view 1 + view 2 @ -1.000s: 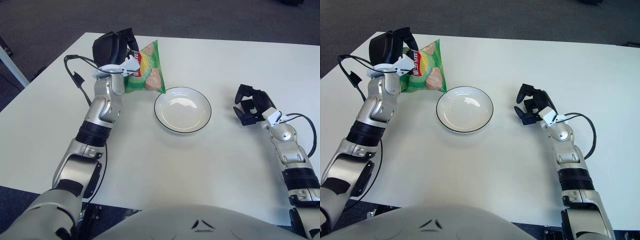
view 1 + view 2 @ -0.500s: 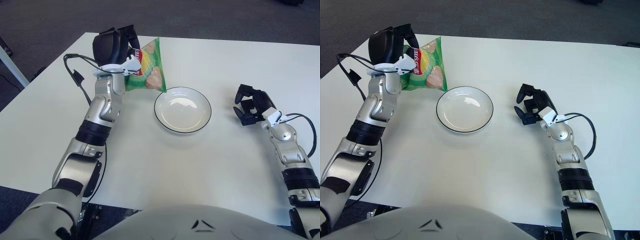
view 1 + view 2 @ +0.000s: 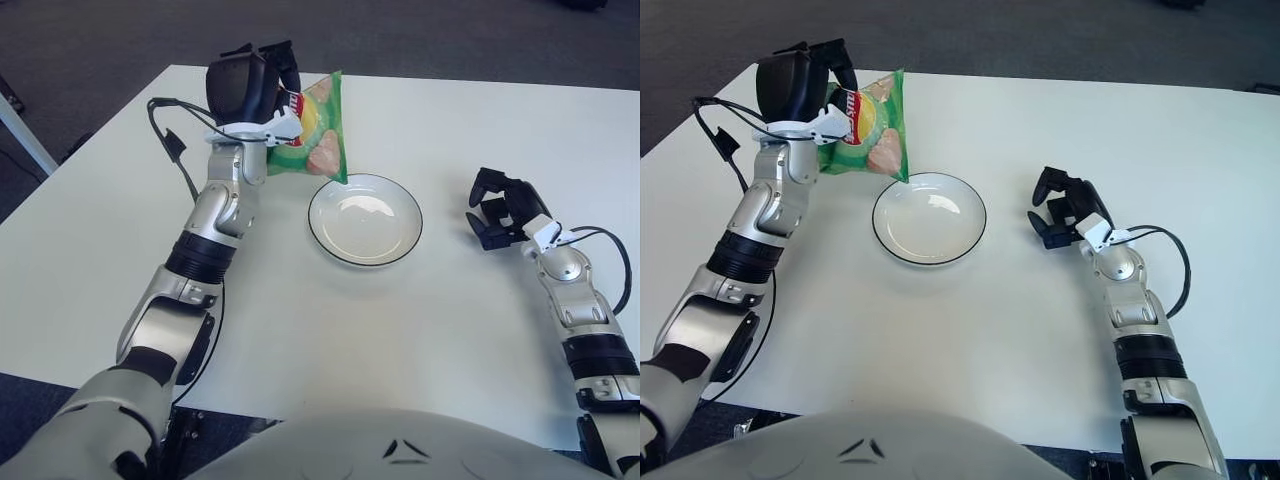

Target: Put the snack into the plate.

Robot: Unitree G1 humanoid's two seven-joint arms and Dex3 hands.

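Left eye view shows the left hand [image 3: 250, 88] gripping the green snack bag [image 3: 318, 135] aloft just beside the empty plate [image 3: 365, 219], so release remains, while the right hand [image 3: 503, 205], loosely curled and empty, rests on the table [image 3: 420, 320].

head stereo pair, looking down, sharing one white table [image 3: 420, 330]

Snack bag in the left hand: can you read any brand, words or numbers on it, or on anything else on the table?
Snack bag, held in the left hand: a red logo patch with white lettering near the top, too small and partly hidden by the fingers to read.
Plate: plain white with a dark rim, no text.
Table: no labels or signs.
Right hand, parked on the table: no readable markings.
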